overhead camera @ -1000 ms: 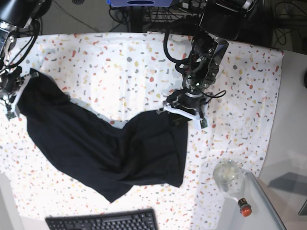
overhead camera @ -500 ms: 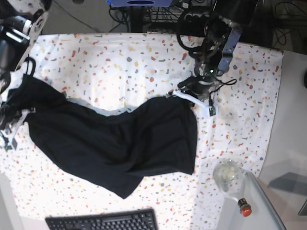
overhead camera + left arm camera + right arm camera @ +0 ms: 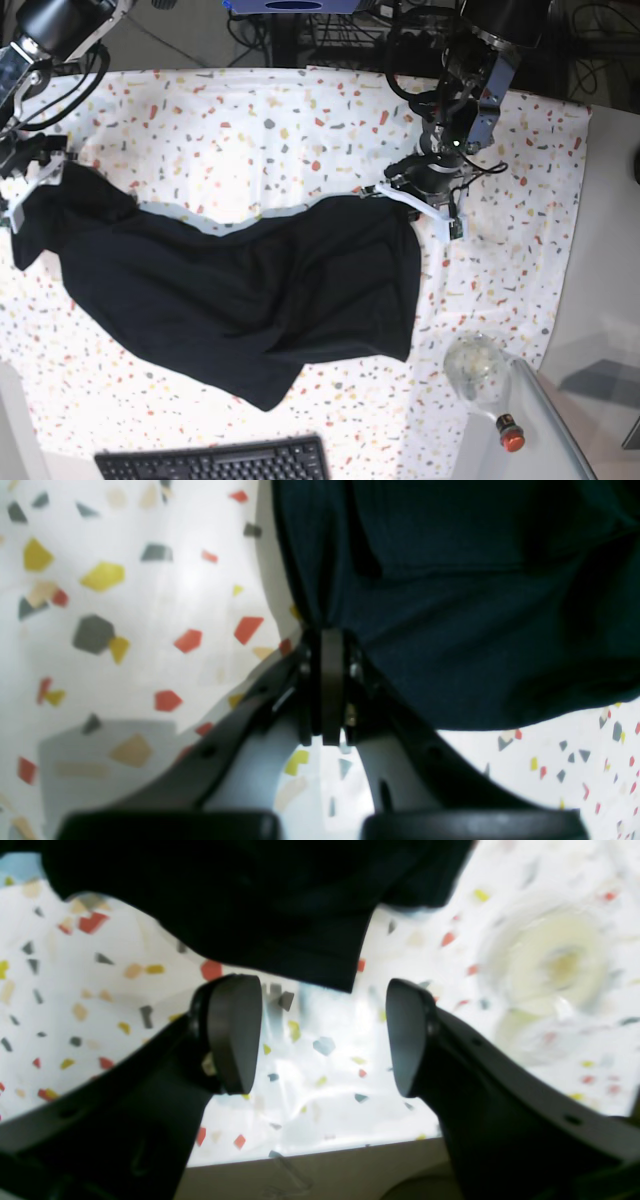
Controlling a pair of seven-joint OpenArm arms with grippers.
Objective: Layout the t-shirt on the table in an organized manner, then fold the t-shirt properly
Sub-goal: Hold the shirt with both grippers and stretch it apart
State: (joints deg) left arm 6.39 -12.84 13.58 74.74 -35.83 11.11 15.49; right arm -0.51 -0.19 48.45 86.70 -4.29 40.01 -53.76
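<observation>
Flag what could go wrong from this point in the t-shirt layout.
1. The left end effector is shut on the t-shirt at one corner, while the right end effector stands open with cloth only above it; pulling further from one side could drag the shirt askew.
2. The shirt lies bunched and creased on the table, so folding now would likely trap wrinkles.
3. A glass vessel sits near the shirt's lower corner; a sweep could knock it.

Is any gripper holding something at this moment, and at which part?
The left gripper is shut on the edge of the black t-shirt, at its corner. The right gripper is open and holds nothing.
</observation>
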